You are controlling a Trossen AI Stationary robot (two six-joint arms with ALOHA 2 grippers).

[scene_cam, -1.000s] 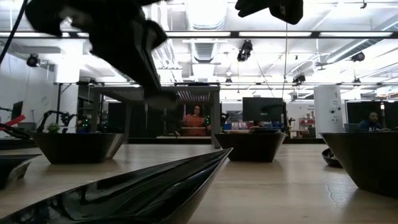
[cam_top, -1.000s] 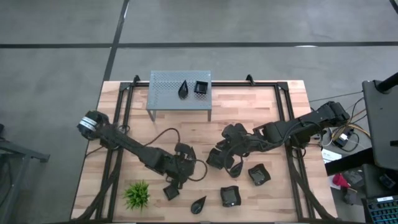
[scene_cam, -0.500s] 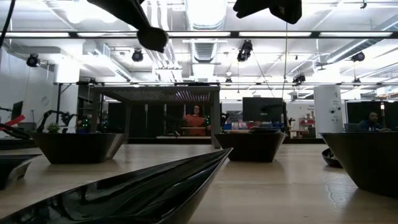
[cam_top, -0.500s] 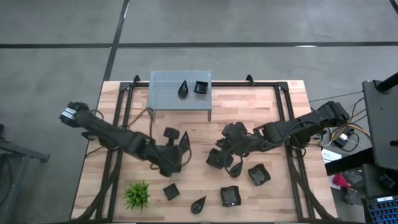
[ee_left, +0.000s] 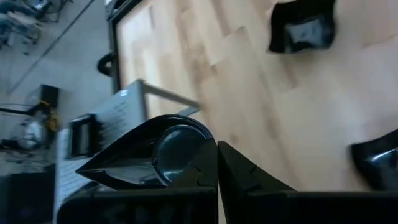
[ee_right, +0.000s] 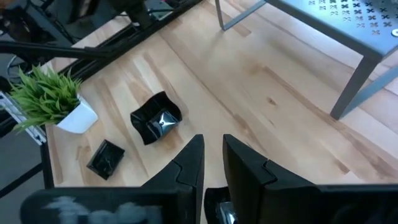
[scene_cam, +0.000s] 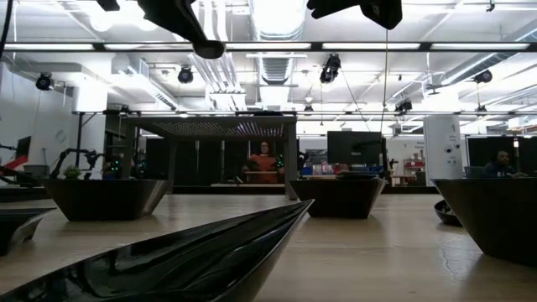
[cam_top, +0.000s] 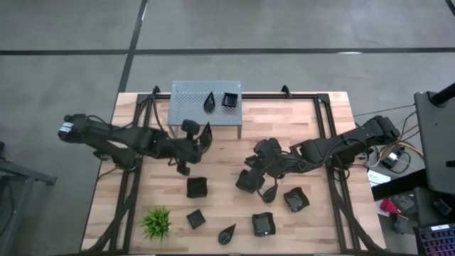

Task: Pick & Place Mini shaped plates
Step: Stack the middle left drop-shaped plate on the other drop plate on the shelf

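Note:
My left gripper hangs in the air just short of the grey perforated shelf, shut on a black teardrop plate. On the shelf rest a teardrop plate and a square plate. My right gripper hovers over the table's middle, nearly shut and empty. On the wood below lie four square plates, a smaller square one and two teardrop plates. My left gripper pinches the teardrop plate's rim at its round end between its two fingers. The fingers slant downward toward the right. The plate is lifted clear of the table, its pointed tip sticking out sideways from the fingers. My right gripper holds nothing; a glossy bit of a black plate below shows between the finger roots. The fingers slant down from the table's right. The plate rests on the table and is not pinched.
A small green plant in a white pot stands at the near left. Black frame rails run along the table's left and right sides. Bare wood lies between the shelf and the plates. People show in the room behind the table.
My left gripper has risen and travelled from the near left toward the far edge and the shelf, rolling as it went, with the teardrop plate carried along clear of the table. The square plate that it stood over shows on the wood.

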